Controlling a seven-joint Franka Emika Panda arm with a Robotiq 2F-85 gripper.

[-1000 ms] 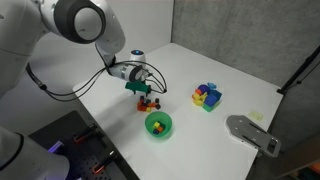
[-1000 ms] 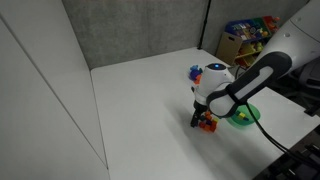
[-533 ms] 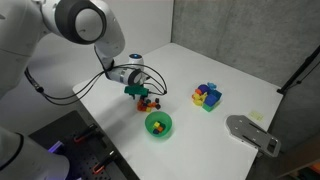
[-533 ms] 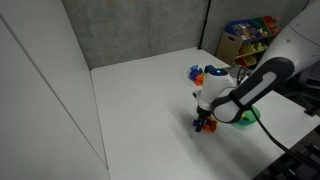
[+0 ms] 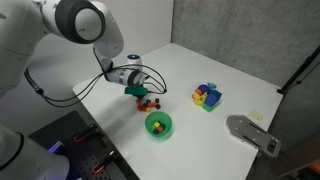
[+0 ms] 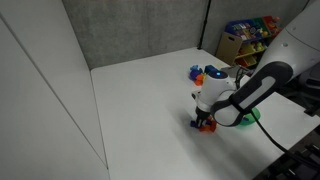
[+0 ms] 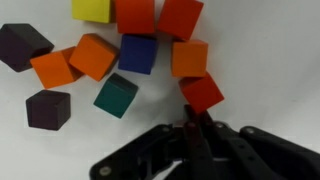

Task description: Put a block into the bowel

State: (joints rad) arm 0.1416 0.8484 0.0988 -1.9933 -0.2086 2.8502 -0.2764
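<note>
Though down among loose blocks (image 7: 93,57) on worktop (image 5: 240,85), hand is nearly closed with no block in its grip; red block (image 7: 203,93) just beyond tips.

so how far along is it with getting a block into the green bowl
Done: the gripper is over the loose blocks beside the green bowl. In hand: nothing; in the wrist view no block looks gripped. Left: grip one block, carry it to the bowl and drop it in. A yellow block shows inside the bowl.
</note>
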